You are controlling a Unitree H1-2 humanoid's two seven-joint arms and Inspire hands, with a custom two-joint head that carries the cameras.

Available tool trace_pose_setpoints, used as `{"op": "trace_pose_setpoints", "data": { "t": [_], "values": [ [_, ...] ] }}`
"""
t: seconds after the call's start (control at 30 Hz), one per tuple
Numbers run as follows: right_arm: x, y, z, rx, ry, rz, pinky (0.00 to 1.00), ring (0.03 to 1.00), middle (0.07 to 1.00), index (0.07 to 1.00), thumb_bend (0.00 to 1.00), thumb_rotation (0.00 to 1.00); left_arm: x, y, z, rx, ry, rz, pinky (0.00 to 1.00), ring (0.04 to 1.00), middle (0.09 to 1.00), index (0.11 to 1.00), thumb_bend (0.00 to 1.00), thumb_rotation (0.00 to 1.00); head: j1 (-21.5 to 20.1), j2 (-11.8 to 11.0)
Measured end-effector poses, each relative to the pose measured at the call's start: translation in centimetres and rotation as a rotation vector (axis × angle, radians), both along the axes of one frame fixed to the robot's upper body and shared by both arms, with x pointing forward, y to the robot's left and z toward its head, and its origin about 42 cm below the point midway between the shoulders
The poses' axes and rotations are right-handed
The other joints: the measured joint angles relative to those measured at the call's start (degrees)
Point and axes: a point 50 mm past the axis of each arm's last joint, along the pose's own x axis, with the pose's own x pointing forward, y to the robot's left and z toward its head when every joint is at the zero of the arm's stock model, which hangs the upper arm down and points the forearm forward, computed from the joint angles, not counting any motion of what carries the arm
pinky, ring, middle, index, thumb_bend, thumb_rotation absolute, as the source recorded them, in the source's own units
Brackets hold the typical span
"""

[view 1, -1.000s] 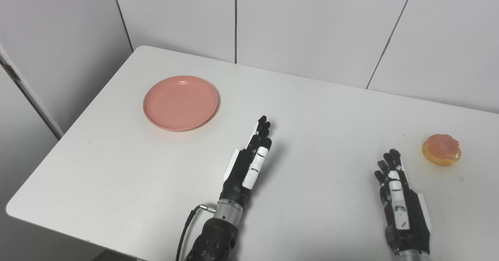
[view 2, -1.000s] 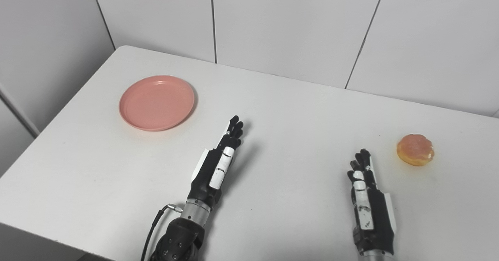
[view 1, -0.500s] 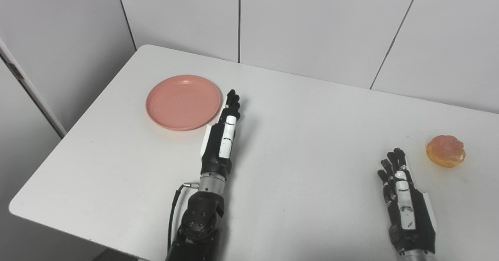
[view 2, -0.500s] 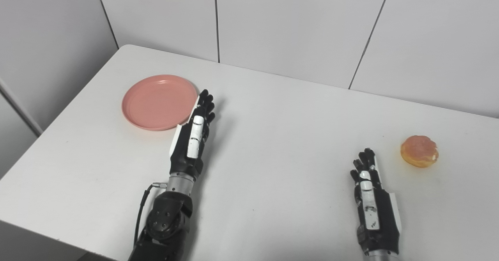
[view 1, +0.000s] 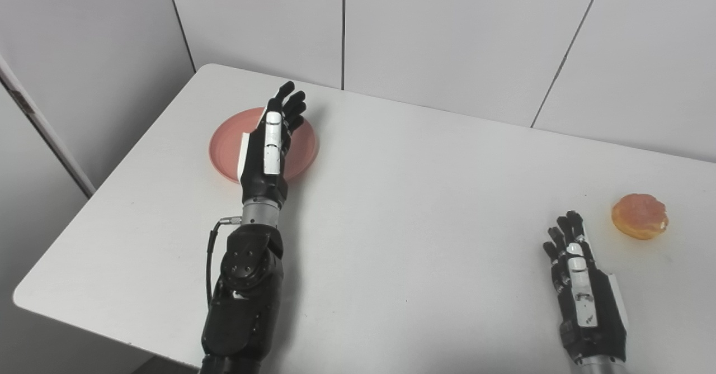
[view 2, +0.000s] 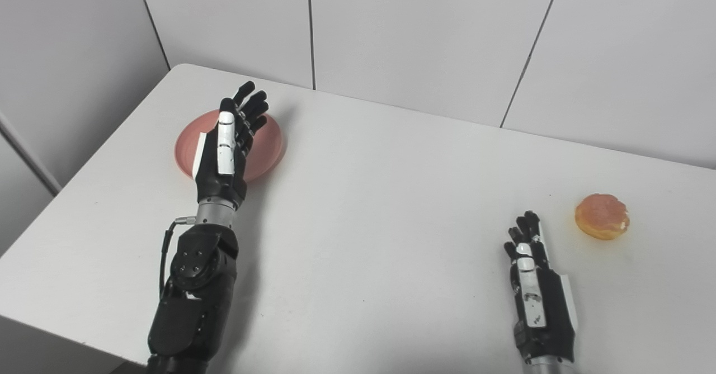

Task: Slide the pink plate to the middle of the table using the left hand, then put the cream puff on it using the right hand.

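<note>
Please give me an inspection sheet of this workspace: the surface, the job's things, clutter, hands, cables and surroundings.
Surface: white table, a few small dark specks.
Job's things: pink plate at far left, partly hidden by the left hand; cream puff at right, alone on the table.
Clutter: nothing seen.
Hands: left hand open, over the plate, contact unclear; right hand open, near the puff, apart from it.
Cables: black cable at left wrist.
Surroundings: grey wall panels.

My left hand [view 2: 224, 150] is over the pink plate [view 2: 265, 147], fingers extended and apart, holding nothing. My right hand [view 2: 534, 298] lies near the table [view 2: 391, 195] front edge, fingers straight, empty. The cream puff [view 2: 602, 216] sits beyond it, apart.
</note>
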Motion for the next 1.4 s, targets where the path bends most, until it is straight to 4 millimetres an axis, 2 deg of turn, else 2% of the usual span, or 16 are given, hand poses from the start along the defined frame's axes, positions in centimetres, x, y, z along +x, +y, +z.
{"op": "trace_pose_setpoints", "data": {
  "t": [0.13,0.37,0.6,0.87,1.03,1.4],
  "values": [
    [0.0,0.0,0.0,0.0,0.0,-0.001,1.0,1.0,1.0,1.0,0.52,0.85,0.5,2.2,-0.2,0.004,0.001,0.063,0.88,0.846,0.81,0.795,0.75,1.0,-0.35,0.09],
    [0.0,-0.1,0.0,-0.014,-0.004,0.002,1.0,1.0,1.0,1.0,0.52,0.85,1.6,4.0,0.5,0.017,-0.028,0.14,0.8,0.786,0.764,0.749,0.78,1.0,-0.35,0.26],
    [-0.2,-0.1,0.1,-0.012,-0.006,0.003,1.0,1.0,1.0,1.0,0.52,0.86,2.4,6.3,1.2,0.065,-0.06,0.219,0.73,0.731,0.719,0.708,0.77,1.0,-0.35,0.26],
    [-0.2,-0.1,0.1,-0.005,-0.007,0.015,1.0,1.0,1.0,1.0,0.52,0.86,2.7,8.3,0.0,0.07,-0.018,0.285,0.72,0.729,0.716,0.706,0.76,1.0,0.0,0.0],
    [-0.2,-0.1,0.1,-0.004,-0.008,0.018,1.0,1.0,1.0,1.0,0.52,0.85,2.8,9.6,-0.8,0.093,0.006,0.325,0.77,0.762,0.747,0.74,0.77,1.0,0.53,0.0],
    [-0.2,-0.1,0.1,-0.016,-0.013,0.028,1.0,1.0,1.0,1.0,0.51,0.88,3.1,11.0,-3.3,0.089,0.078,0.349,0.77,0.77,0.762,0.749,0.73,1.0,0.88,0.44]
  ]
}}
